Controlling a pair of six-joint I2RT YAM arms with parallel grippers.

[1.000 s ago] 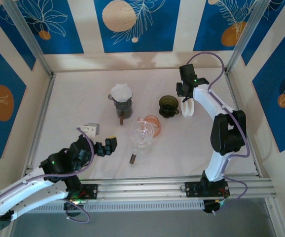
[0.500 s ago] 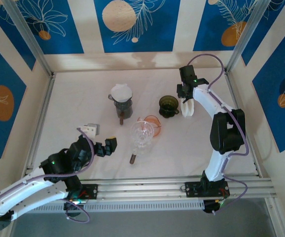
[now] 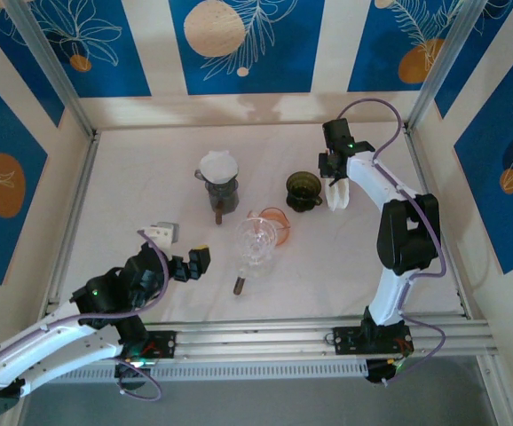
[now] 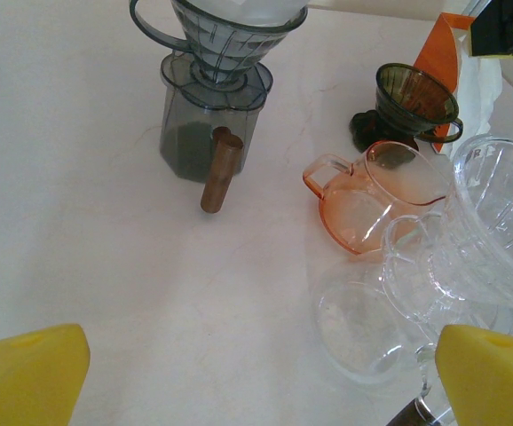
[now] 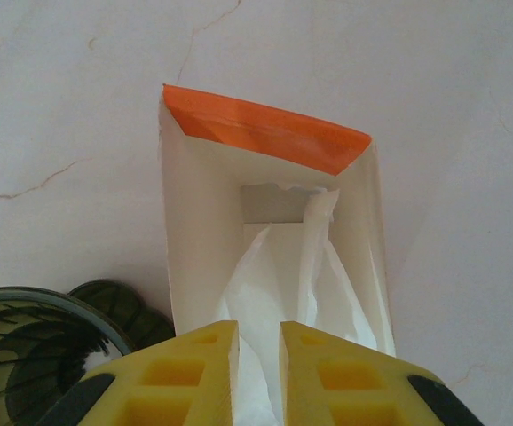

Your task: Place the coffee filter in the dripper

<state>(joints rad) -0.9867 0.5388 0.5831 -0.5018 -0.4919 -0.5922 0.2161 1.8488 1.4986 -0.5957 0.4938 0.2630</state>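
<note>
White coffee filters (image 5: pixel 270 275) stick out of an open white pack with an orange lip (image 5: pixel 265 133), which lies at the back right of the table (image 3: pixel 338 197). My right gripper (image 5: pixel 259 333) reaches into the pack's mouth, its yellow fingers closing on a coffee filter with only a thin gap between them. Just left of the pack stands a dark green dripper (image 3: pixel 303 189), whose rim shows in the right wrist view (image 5: pixel 26 346). A clear glass dripper (image 3: pixel 256 240) sits mid-table. My left gripper (image 3: pixel 190 264) hovers open at the front left, holding nothing (image 4: pixel 265 382).
A grey dripper with a white filter inside sits on a grey server (image 3: pixel 218 173) at the back centre. An orange glass pitcher (image 3: pixel 277 219) touches the clear dripper. Metal frame rails border the table.
The right gripper's fingers have closed a little further on the filter. The left arm has not moved.
</note>
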